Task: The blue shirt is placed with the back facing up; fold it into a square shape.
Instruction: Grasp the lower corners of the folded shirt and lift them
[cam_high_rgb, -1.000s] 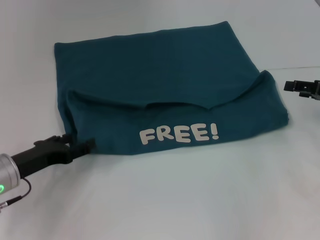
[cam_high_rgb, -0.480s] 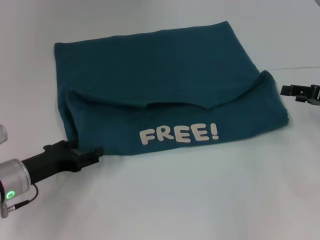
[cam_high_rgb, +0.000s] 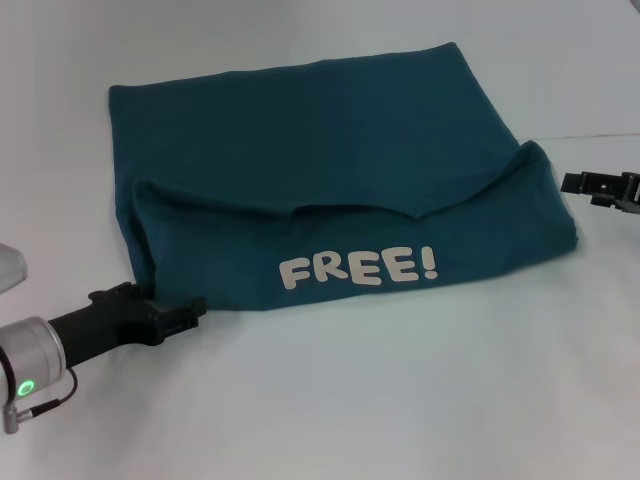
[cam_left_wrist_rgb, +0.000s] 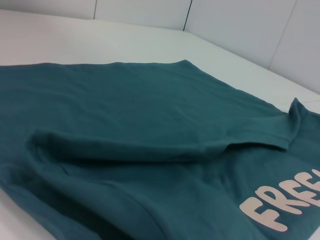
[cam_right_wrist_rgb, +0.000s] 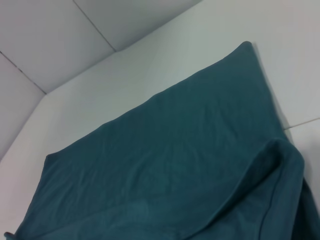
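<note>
Blue shirt (cam_high_rgb: 320, 190) lies flat on the white bench (cam_high_rgb: 400, 400), already doubled over: near part turned back so the white "FREE!" lettering (cam_high_rgb: 357, 268) shows face-up on the flap, plain back beyond it. Long axis runs side to side across the bench as seen from the robot. Left claw (cam_high_rgb: 185, 313) sits low, just beside the shirt's near-left corner, tips pointing in toward the fabric; can't confirm contact, but its fingers are spread wide; can't tell whether they're moving. Right claw (cam_high_rgb: 585, 184) hangs off the shirt's right edge, beside the raised fold hump, apart from the cloth; its spread can't be told. Judgement: left claw is the nearer one, shirt lying ahead and to its right, so the next fold prob. turns on that corner, w/ the right claw taking the opposite side. Views differ: head view gives both claws and the whole outline; left wrist view shows the flap's rolled edge (cam_left_wrist_rgb: 165, 147) standing proud w/ a hollow under it, plus part of the lettering, but no fingers; right wrist view shows the far corner (cam_right_wrist_rgb: 245, 46) and the hump at the right side, no lettering, no fingers. Risk: loose layers may slip apart if only the top layer is caught.
</note>
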